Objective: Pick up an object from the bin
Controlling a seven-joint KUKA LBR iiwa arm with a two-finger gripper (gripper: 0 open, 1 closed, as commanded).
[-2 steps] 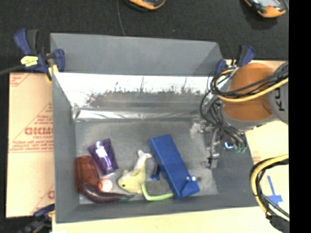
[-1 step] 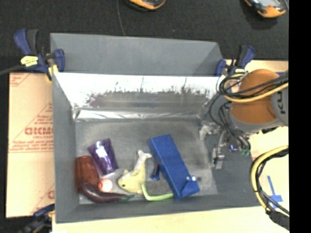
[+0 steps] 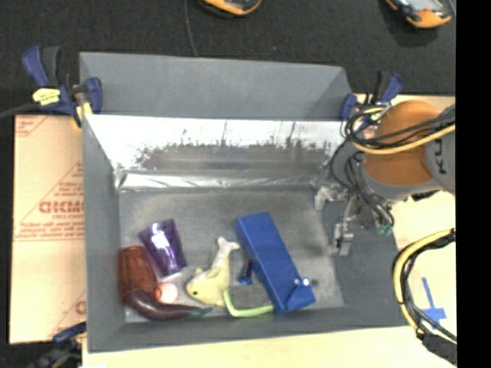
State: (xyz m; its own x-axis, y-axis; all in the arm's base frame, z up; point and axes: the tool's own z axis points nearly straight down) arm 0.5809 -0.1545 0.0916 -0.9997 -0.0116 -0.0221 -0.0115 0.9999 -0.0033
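Down in the bin's (image 3: 207, 205) near-left corner lies a small heap: a brown-red lump (image 3: 135, 268) against the left wall, a purple cup (image 3: 163, 245) just beside it and a little farther back, and a dark maroon curved piece (image 3: 157, 310) along the front edge with a small white-and-orange ball (image 3: 166, 290) touching it. Next to these rests a pale yellow and white toy (image 3: 212, 280), with a thin green strip (image 3: 247, 310) curling out from under it toward the front. A blue box (image 3: 272, 263) lies slantwise at the middle of the floor, its near end by the green strip. Farther right, the gripper (image 3: 344, 225) hangs over bare floor close to the right wall, apart from the blue box, which is the nearest thing to it. Whether the gripper is spread or closed I cannot tell. Above it sits the arm's orange cover (image 3: 399, 156).
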